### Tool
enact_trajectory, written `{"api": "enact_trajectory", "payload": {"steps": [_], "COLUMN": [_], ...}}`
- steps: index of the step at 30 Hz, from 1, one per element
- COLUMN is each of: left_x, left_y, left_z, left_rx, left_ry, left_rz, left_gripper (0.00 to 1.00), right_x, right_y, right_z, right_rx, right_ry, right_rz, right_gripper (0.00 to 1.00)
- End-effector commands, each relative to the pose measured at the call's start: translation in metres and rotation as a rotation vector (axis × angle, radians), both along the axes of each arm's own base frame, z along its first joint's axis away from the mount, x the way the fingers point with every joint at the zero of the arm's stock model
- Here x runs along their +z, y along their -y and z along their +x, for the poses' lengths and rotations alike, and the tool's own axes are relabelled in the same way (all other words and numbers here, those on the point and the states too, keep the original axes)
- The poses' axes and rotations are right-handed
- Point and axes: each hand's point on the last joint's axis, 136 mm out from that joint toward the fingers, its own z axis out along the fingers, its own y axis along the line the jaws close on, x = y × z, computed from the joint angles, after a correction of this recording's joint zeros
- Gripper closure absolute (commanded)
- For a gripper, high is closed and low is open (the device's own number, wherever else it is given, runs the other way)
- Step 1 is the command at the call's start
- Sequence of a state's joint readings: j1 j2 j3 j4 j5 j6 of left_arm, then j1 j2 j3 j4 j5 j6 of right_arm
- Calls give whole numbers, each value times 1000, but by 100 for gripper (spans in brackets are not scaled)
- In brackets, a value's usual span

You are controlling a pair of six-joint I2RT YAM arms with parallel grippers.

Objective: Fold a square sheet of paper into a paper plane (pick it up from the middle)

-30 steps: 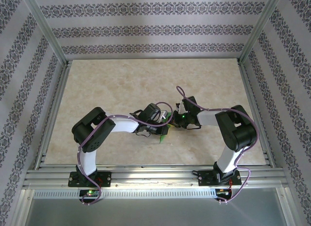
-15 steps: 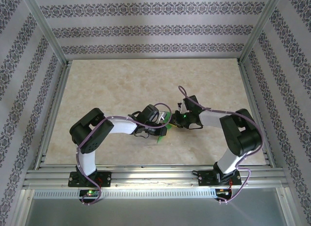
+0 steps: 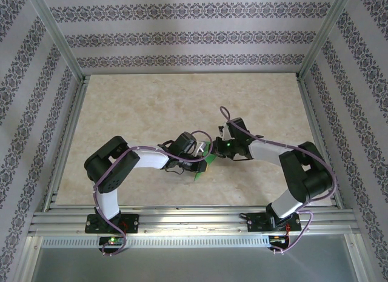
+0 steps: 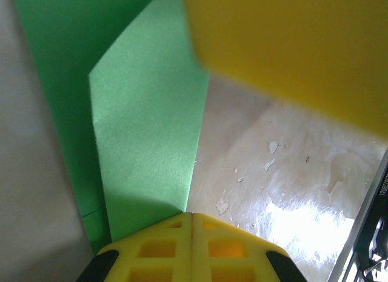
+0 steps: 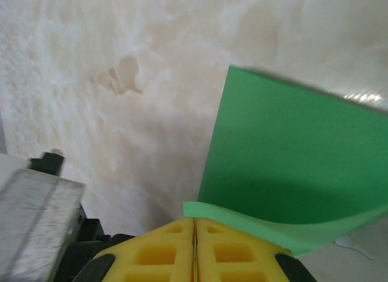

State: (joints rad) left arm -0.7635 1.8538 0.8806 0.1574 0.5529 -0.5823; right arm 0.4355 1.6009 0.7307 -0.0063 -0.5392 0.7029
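Marbled cream stone covers the table (image 3: 121,106), and both arms reach in from the near edge to meet just right of its middle. Held between them is the square sheet of paper (image 4: 145,142), bright green, seemingly raised off the surface and doubled over along one slanting crease. The left gripper (image 4: 192,216) is clenched on the paper's lower edge; the right gripper (image 5: 194,220) pinches a curled edge from the opposite side. I'd judge the job early: picked up, a first fold made, but no pointed nose, wings or dart shape yet.
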Motion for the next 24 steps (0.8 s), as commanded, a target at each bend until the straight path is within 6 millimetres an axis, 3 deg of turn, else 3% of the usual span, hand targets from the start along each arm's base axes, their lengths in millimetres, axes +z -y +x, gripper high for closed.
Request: {"api": "enact_trajectory", "payload": {"steps": [1,11,17,21,24], "left_x": [-11,-20,-24,-7,18], "left_y": [-14,-18,-20,-14,-4], "left_z": [-9,-15,-20,-13,1], "left_rx": [-6,-15,-20,6,50], "left_ry": [-32,-57,-73,-49,-17], "left_rz": [48,61,57,8,-63], "left_gripper": [99,100,100,100,99], "right_x": [-5,-44,-46,-45,-47], "right_y": [-5,24,32,27,25], "right_z": [4,15,17,13,9], "right_rx": [12,-97,-114,-88,-74], "right_ry": [8,-88,-97,-102,-111], "right_rz": [-8,-88,-79,-66,-68], "right_gripper": [91,90,88,92,94]}}
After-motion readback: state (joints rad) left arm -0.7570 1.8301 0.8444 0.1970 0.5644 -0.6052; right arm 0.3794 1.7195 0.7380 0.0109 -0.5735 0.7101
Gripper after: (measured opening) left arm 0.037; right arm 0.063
